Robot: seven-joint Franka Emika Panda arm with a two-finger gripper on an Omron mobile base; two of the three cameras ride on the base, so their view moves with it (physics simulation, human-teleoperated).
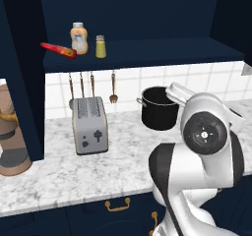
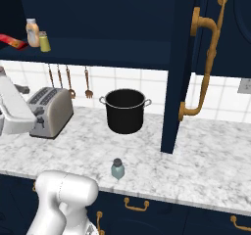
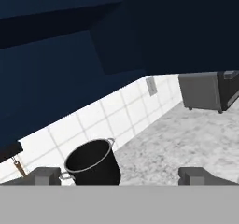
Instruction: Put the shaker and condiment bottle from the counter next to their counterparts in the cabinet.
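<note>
Near the bench's (image 2: 206,155) front edge, forward of the black pot (image 2: 125,110), stood the grey-blue shaker (image 2: 117,169). In front of the pot hung the gripper (image 3: 120,177), jaws wide, empty. Beyond, the red condiment bottle (image 1: 58,49) lay on the cabinet (image 1: 147,53) shelf beside the orange bottle (image 1: 79,38) and yellow-green shaker (image 1: 100,46).

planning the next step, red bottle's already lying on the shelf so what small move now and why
Probably swing the open gripper down toward the shaker. It stands alone near the counter front edge, while the fingers face the pot, holding nothing.
</note>
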